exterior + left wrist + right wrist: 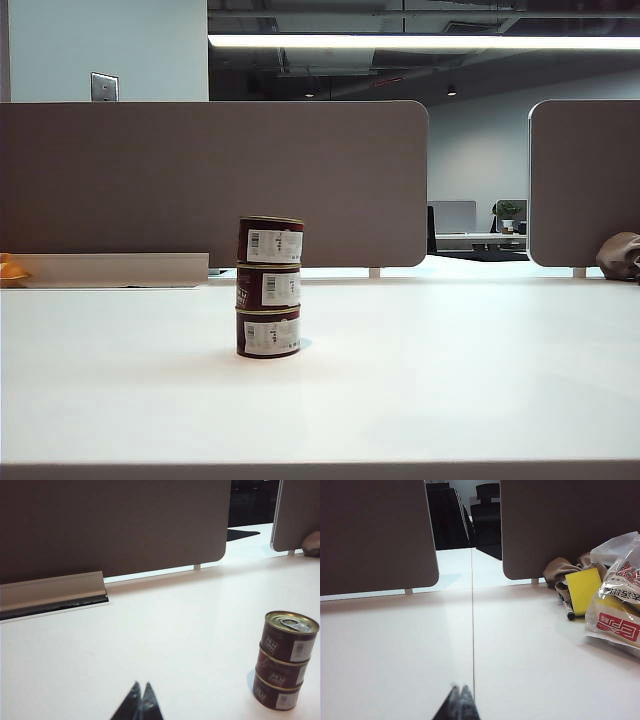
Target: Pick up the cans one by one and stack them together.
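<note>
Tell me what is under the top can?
Two more cans: the top can sits on the middle can, which sits on the bottom can on the table. The lower lids are covered. Both hands are shut, away from the stack.

three cans (pixel 269 287) stacked on table (pixel 450 380), left of centre

The exterior view is lit from a long ceiling strip light (pixel 420 41) at twelve o'clock, which is blown out to white. The desk (pixel 450 380) is rendered very bright, nearly overexposed, and a faint shadow is cast at the foot of the cans (pixel 269 287) toward three o'clock. The partition panels (pixel 200 180) are left dim. Both wrist views are softer and slightly washed; the dark pincer tips at six o'clock are seen blurred.
</note>
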{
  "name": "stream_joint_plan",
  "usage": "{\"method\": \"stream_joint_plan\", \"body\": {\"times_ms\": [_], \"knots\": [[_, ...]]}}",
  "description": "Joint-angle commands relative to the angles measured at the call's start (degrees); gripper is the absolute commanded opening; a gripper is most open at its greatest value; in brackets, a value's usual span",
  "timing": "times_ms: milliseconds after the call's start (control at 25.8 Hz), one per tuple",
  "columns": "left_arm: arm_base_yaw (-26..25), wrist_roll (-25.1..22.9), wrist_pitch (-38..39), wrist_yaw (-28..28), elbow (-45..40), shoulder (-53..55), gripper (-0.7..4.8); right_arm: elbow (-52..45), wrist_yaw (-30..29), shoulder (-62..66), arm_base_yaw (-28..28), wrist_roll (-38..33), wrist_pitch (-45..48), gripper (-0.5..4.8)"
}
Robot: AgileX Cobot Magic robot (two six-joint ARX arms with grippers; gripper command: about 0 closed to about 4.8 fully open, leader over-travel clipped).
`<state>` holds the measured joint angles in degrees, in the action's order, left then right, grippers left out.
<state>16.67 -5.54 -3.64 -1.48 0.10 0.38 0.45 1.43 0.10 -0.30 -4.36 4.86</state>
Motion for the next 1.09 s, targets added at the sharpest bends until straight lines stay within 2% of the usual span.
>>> {"method": "stream_joint_plan", "body": {"times_ms": [39,194,349,621,1086], "knots": [[-0.61,-0.42,2.14,3.06,0.31,-0.07,-0.05,-0.39,-0.04,0.02,-0.02,0.07,0.85,0.0],[-7.54,0.22,4.02,2.54,0.31,-0.07,-0.05,-0.39,-0.04,0.02,-0.02,0.07,0.85,0.0],[-11.5,0.17,5.11,2.78,0.31,-0.07,-0.05,-0.39,-0.04,0.02,-0.02,0.07,0.85,0.0],[-14.16,0.17,5.11,2.75,0.31,-0.07,-0.05,-0.39,-0.04,0.02,-0.02,0.07,0.85,0.0],[-14.16,0.17,5.11,2.75,0.31,-0.07,-0.05,-0.39,-0.04,0.02,-0.02,0.07,0.85,0.0]]}}
